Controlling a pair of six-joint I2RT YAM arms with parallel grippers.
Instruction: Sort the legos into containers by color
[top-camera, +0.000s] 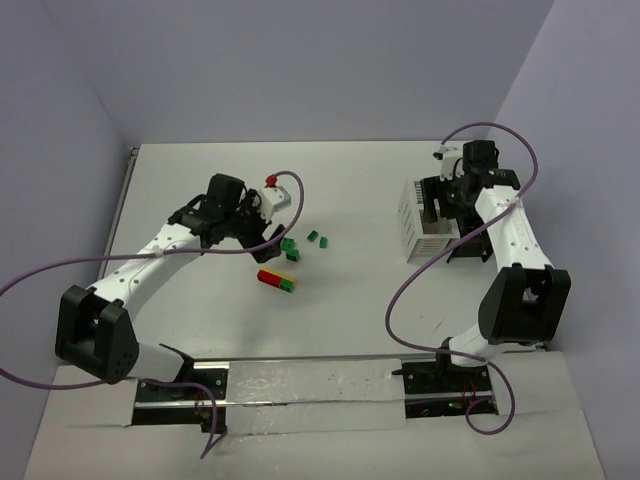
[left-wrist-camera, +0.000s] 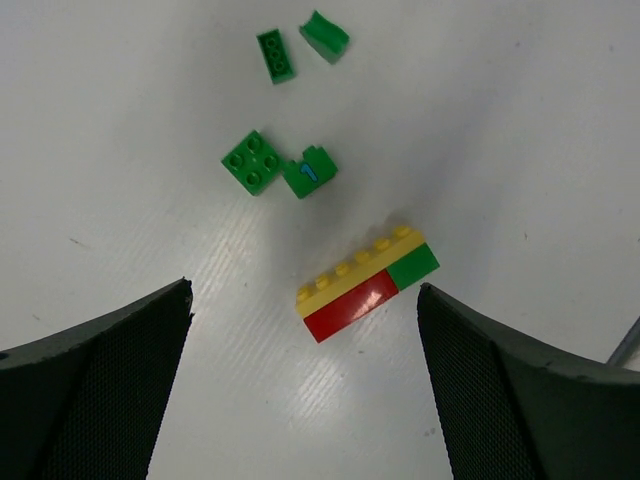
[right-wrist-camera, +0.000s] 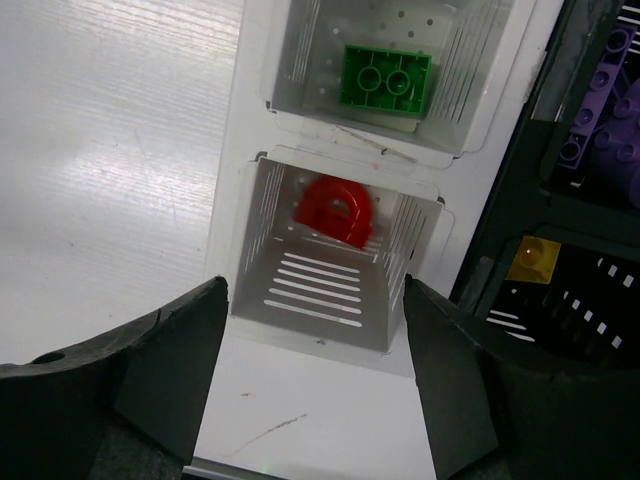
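A joined bar of legos (left-wrist-camera: 365, 285), yellow on top with red and green below, lies on the table just ahead of my open left gripper (left-wrist-camera: 305, 293). Beyond it are several loose green legos (left-wrist-camera: 254, 162). From above, the green legos (top-camera: 290, 248) lie right of the left gripper (top-camera: 256, 222). My right gripper (right-wrist-camera: 315, 300) hangs open and empty over the white slatted box (right-wrist-camera: 250, 240). A red lego (right-wrist-camera: 335, 212) is in its near compartment and a green one (right-wrist-camera: 386, 78) in the far one. The black tray (right-wrist-camera: 500, 220) holds purple legos (right-wrist-camera: 600, 100) and a yellow one (right-wrist-camera: 533, 260).
The white box (top-camera: 420, 228) and black tray (top-camera: 468, 245) stand together at the right side of the table, under the right gripper (top-camera: 445, 198). Purple cables loop off both arms. Walls close in the table behind and on both sides.
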